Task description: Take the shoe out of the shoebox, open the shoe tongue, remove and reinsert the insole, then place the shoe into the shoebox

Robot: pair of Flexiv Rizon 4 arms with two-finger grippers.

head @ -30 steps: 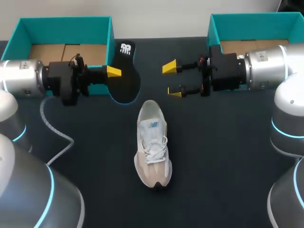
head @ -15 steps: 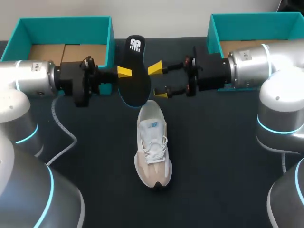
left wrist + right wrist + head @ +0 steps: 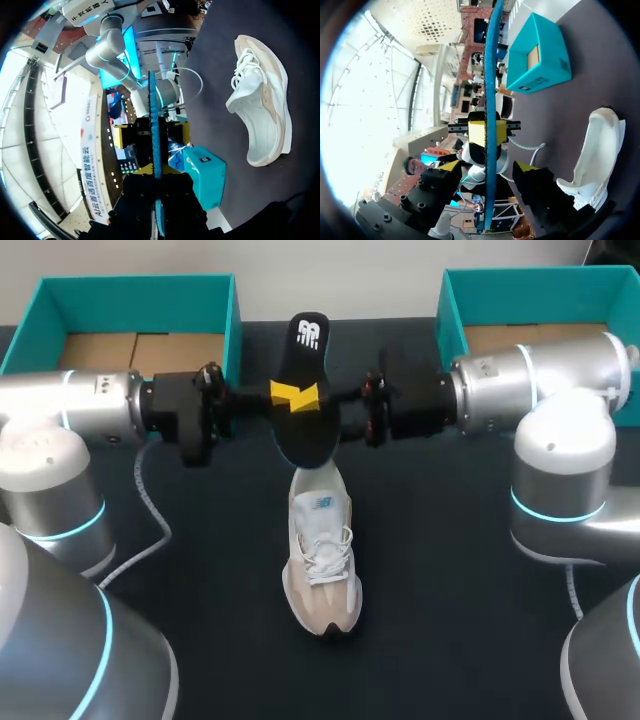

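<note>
Left gripper [image 3: 156, 176] pinches the flat black foam insole [image 3: 310, 435] by both faces and holds it roughly level in the air, just over the heel opening of the beige-and-white lace-up sneaker [image 3: 320, 550]. The sneaker lies on the dark table [image 3: 450, 590], out of the teal cardboard shoeboxes [image 3: 135, 285]. Right gripper [image 3: 487, 167] straddles the same insole with fingers spread, clear of both faces, seemingly placed to take over the hold for reinsertion.
</note>
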